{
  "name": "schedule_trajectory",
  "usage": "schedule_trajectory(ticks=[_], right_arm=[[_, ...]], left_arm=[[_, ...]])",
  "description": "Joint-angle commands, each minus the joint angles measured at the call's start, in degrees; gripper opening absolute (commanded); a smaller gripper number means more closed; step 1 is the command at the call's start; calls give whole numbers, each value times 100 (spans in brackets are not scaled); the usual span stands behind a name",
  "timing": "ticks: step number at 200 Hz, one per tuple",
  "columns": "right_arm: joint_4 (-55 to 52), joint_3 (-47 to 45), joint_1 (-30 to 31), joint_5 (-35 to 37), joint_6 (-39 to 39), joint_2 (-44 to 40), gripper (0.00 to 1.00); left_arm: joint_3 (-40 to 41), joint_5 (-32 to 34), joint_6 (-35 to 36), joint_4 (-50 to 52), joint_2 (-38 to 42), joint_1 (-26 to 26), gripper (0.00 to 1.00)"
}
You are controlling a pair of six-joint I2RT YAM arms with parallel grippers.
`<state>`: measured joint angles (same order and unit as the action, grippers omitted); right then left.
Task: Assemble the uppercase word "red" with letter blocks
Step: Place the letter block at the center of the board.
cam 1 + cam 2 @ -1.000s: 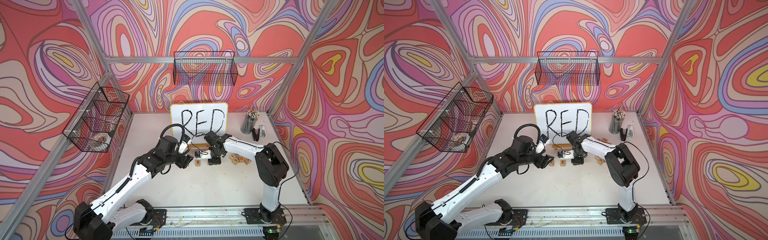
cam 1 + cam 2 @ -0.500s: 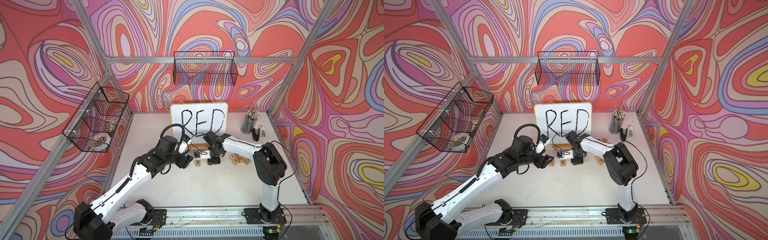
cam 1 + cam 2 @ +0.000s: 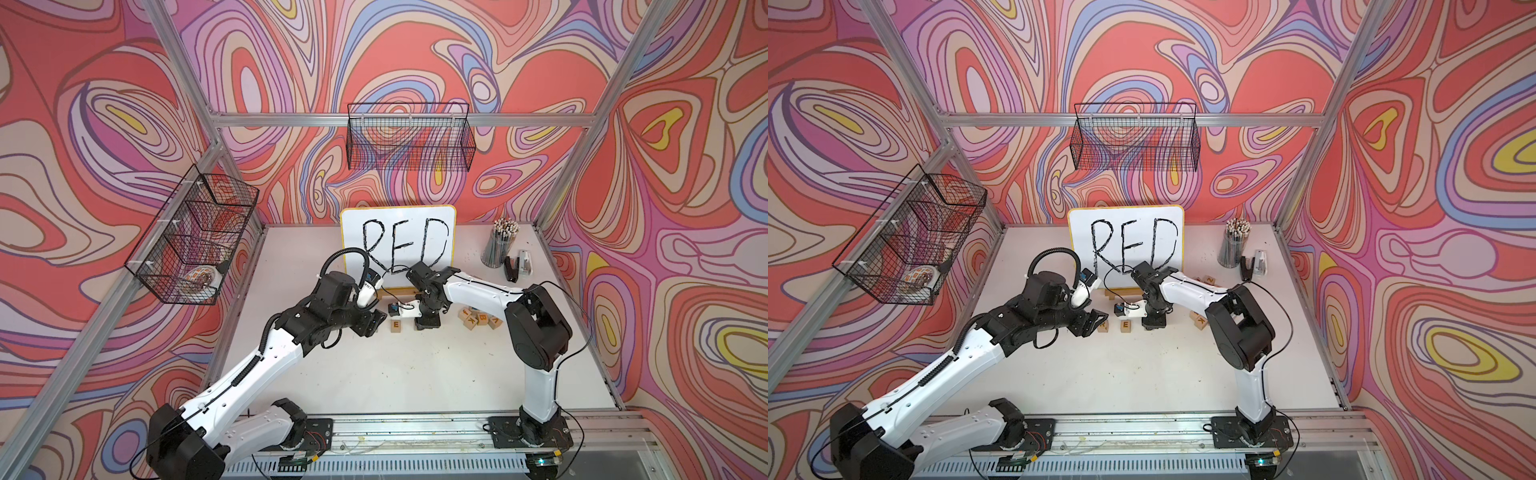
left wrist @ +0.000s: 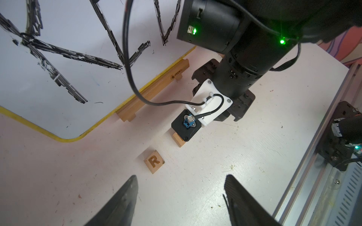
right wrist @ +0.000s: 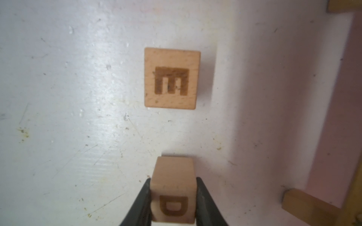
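**D block in the right grip, R and E on the table**

**Top views.** Two white-and-black arms meet in front of a white, yellow-edged board [image 3: 398, 245] with "RED" handwritten in black. In a top view, two small pale wooden cubes lie side by side on the matte white table [image 3: 1142, 374]: the R block [image 3: 1104, 327] and the E block [image 3: 1125, 326], near each other but not touching. In a top view the left gripper [image 3: 368, 327] covers the R block, so only one cube shows there. The right gripper [image 3: 426, 325] points straight down just beside the E block, and what it holds is hidden. Loose blocks [image 3: 478, 318] cluster under the right arm, too crowded to count. Two black wire baskets hang on the walls, one at the back [image 3: 409, 137] and one at the side [image 3: 195, 237].

**Left wrist.** The left gripper's two dark, tapered fingers [image 4: 121, 203] stand well apart with nothing between them. The R block lies flat beyond them, letter up. The E block shows only one corner [image 4: 179, 140] under the right arm's camera mount. The board sits in a slotted wooden stand [image 4: 152, 90].

**Right wrist.** The right gripper is clamped on the D block [image 5: 173, 195], a smooth, round-edged cube with a burnt-brown D that is blurred. Whether it touches the scuffed table cannot be told. The E block lies just beyond it, apart, in line with it.
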<state>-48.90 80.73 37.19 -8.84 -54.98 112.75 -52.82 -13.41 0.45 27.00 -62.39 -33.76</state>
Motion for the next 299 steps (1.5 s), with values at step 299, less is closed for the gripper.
schedule_trajectory(ticks=[299], right_arm=[[-62,127,8,-113,-62,215,37]], left_arm=[[70,50,102,101,46,-52,72]])
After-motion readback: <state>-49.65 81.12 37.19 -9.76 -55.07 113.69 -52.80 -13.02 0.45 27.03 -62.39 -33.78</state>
